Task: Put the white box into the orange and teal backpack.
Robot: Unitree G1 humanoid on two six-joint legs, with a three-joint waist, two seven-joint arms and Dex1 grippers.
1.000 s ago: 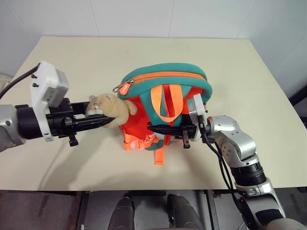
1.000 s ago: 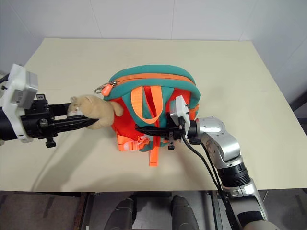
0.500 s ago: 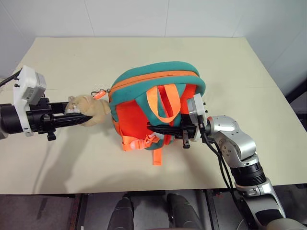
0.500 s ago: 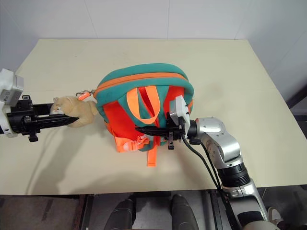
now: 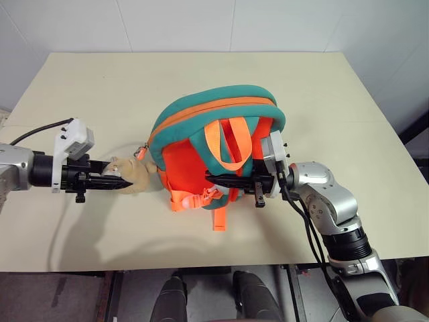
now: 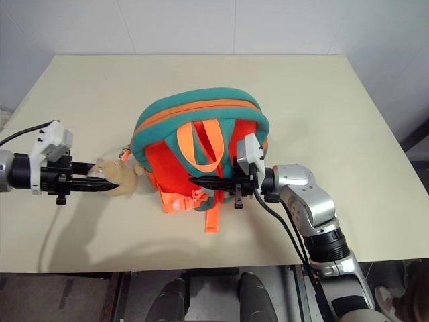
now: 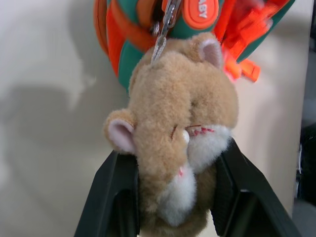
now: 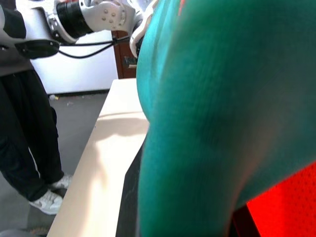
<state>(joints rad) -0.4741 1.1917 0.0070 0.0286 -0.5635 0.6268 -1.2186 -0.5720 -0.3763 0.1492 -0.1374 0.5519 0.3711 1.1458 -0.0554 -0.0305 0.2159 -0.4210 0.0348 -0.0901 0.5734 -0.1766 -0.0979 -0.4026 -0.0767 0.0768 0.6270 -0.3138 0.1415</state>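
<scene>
A pale cream, matte tabletop (image 5: 120,87) stretches beneath both claws; a person's dark trouser legs and grey-white sneaker (image 8: 47,201) stand beyond its edge.

This looks like a robot test room or lab rather than a home; a plain cream bench (image 5: 201,80) stands against bare white panelled walls (image 5: 174,23) with nothing decorative around it, and it carries just 1 staged item, the orange and teal backpack (image 5: 214,144). In the right wrist view a grey floor (image 8: 74,123) runs alongside the bench edge, a person in dark trousers and white trainers (image 8: 22,143) stands close by, and a metal-jointed machine arm with black cables (image 8: 89,15) shows above them against a white wall.
</scene>
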